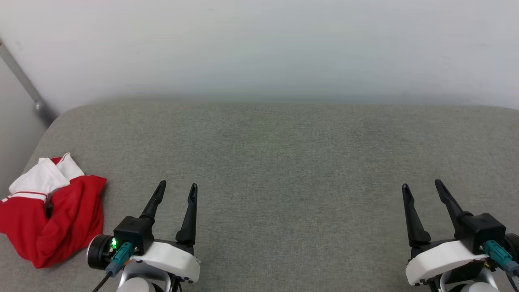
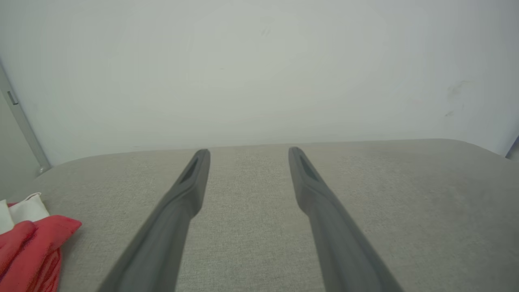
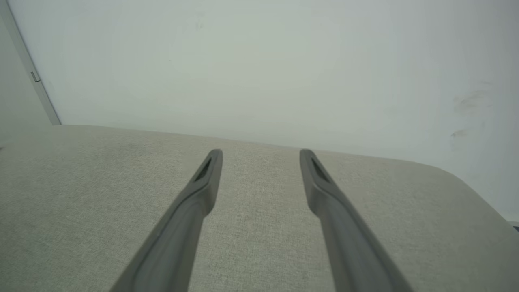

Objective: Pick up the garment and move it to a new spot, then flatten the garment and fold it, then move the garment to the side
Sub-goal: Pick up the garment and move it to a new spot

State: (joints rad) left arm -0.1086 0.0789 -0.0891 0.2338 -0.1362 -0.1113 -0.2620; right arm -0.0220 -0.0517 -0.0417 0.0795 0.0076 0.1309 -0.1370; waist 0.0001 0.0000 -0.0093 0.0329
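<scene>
Grey woven upholstery (image 1: 284, 162) meets a pale wall (image 1: 259, 44); the crumpled red-and-white jersey (image 1: 52, 215) lies far left. Left gripper (image 1: 178, 191) and right gripper (image 1: 421, 190) both gape wide, holding nothing.

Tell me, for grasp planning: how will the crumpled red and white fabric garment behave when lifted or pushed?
Probably floppy: the red and white fabric garment lies in soft folds, so it should drape from any pinch. Likely light: the cloth looks thin. Pushed, it may bunch rather than slide on the textured grey cushion.
</scene>
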